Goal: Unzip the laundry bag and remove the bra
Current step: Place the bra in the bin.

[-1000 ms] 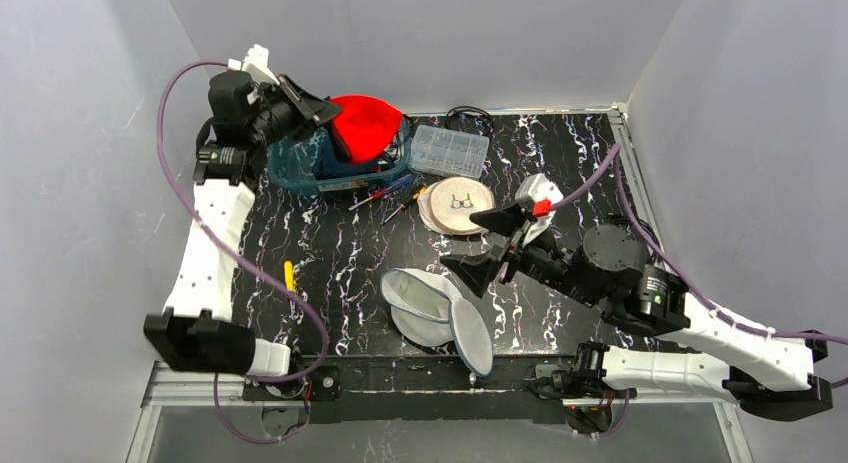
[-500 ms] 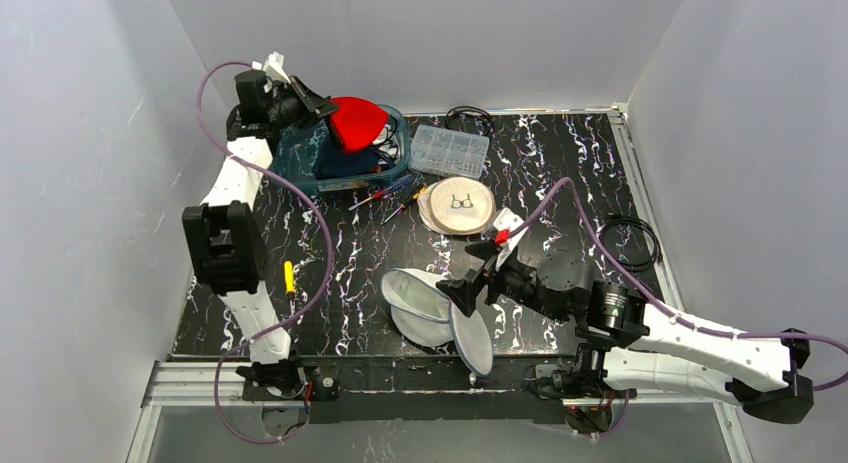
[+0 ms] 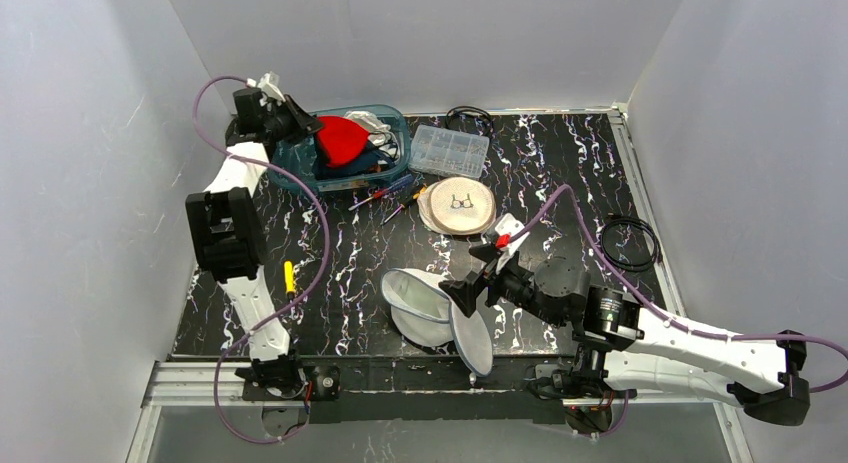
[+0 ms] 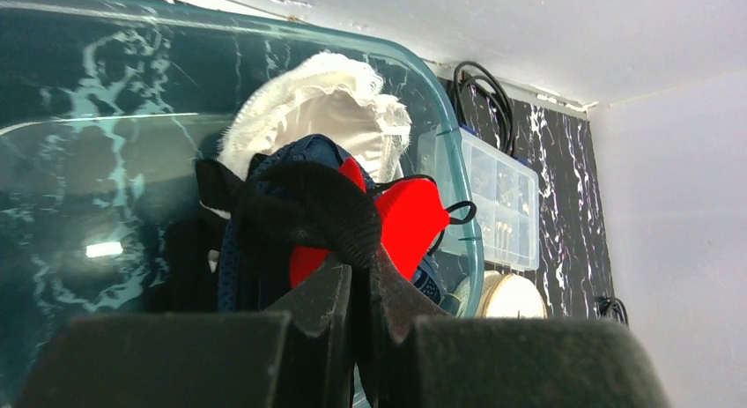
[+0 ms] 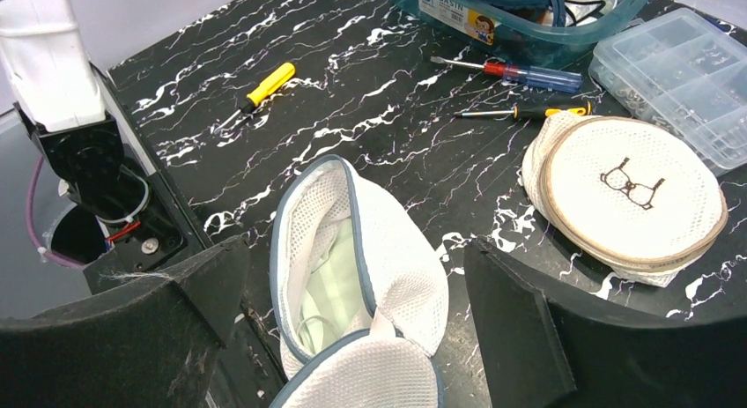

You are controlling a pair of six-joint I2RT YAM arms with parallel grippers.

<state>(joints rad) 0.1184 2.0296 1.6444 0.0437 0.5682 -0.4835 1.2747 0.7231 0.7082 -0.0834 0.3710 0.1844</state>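
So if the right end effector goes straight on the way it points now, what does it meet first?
Most likely the open laundry bag, lying straight ahead between the right end effector's spread fingers; depth is unclear.

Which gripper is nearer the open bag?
Right. The right gripper hovers just beside the bag; the left gripper is far off at the bin, jaws shut on the bra.

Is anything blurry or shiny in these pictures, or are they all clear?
Left wrist view: a glare spot on the teal bin wall; the left gripper is dark and soft. Right wrist view: the laundry bag is sharp. Top view: even light, faint shadows.
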